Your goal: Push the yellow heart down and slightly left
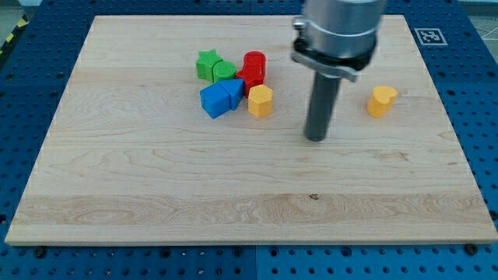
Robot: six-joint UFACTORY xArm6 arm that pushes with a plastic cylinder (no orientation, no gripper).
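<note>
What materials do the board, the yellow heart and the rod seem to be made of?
Board: probably light wood, matte, with visible grain lines and a small knot.
Yellow heart: likely plastic, with uniform colour and a smooth, slightly shiny surface.
Rod ending in my tip: dark, perhaps metal or plastic; uncertain. It stands left of the heart.

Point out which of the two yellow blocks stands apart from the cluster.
The yellow heart at the view's right, alone beyond my tip. The other yellow block touches the blue ones.

Wooden board carries coloured blocks (one yellow heart apart).
</note>
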